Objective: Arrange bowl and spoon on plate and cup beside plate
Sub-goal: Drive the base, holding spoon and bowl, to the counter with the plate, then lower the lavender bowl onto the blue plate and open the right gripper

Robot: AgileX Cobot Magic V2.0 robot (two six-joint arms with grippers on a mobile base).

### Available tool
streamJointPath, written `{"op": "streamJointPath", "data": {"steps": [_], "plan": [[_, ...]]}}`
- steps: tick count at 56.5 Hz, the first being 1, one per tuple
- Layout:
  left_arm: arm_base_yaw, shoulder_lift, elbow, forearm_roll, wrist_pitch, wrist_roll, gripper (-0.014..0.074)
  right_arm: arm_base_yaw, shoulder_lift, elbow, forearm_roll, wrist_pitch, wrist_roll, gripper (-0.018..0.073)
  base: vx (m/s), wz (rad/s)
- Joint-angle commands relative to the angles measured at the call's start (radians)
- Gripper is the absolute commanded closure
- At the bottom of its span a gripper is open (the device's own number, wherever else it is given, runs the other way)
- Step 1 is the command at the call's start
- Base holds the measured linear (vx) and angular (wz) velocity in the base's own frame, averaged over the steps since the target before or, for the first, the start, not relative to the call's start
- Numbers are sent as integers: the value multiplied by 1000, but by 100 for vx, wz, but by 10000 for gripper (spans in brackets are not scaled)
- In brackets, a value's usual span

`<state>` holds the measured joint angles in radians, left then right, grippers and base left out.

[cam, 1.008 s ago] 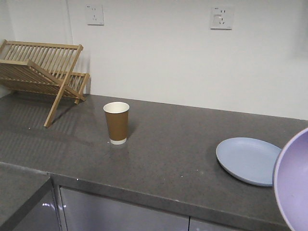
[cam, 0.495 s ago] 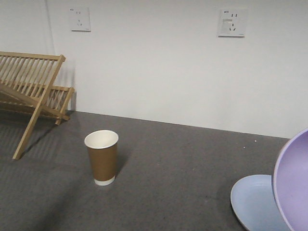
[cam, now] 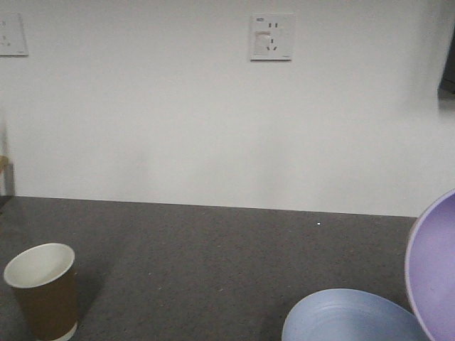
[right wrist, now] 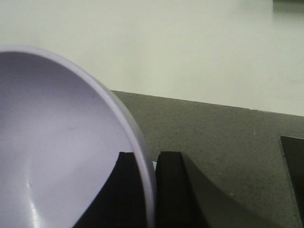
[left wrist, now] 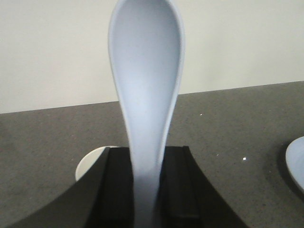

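Note:
My left gripper (left wrist: 146, 156) is shut on the handle of the pale blue-white spoon (left wrist: 146, 71), whose scoop points up and away over the grey counter. My right gripper (right wrist: 146, 164) is shut on the rim of the lavender bowl (right wrist: 57, 142), one finger inside and one outside; the tilted bowl (cam: 434, 270) fills the front view's right edge. The pale grey-blue plate (cam: 348, 320) lies on the counter at the bottom, just left of the bowl, and its edge (left wrist: 297, 161) shows at the left wrist view's right. The brown paper cup (cam: 41, 291) stands upright at the lower left; its white rim (left wrist: 90, 161) peeks from behind the left finger.
A white wall with a socket plate (cam: 271, 36) rises behind the dark grey counter (cam: 213, 256). A second socket plate (cam: 11, 34) sits at the far left. A dark object (right wrist: 292, 166) shows at the right wrist view's right edge.
The front view has closed in on the counter and swung right: the wooden rack has slid almost out of sight, and the cup and plate have shifted left and grown larger. The bowl stays at the right edge.

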<state>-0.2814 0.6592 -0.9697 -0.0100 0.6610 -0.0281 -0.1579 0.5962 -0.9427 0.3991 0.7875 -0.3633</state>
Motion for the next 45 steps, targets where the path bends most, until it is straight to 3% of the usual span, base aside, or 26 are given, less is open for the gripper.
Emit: {"op": "streamJointPath", "data": {"steps": [1,45], "plan": [[-5,1,-23,-8,-78,-8,596,1,5,-27,21,-87,-2,568,14,-37],[-5,1,-23,-8,-79,-8,596,1,5,-27,21,-98,-2,568,3,-7]]}}
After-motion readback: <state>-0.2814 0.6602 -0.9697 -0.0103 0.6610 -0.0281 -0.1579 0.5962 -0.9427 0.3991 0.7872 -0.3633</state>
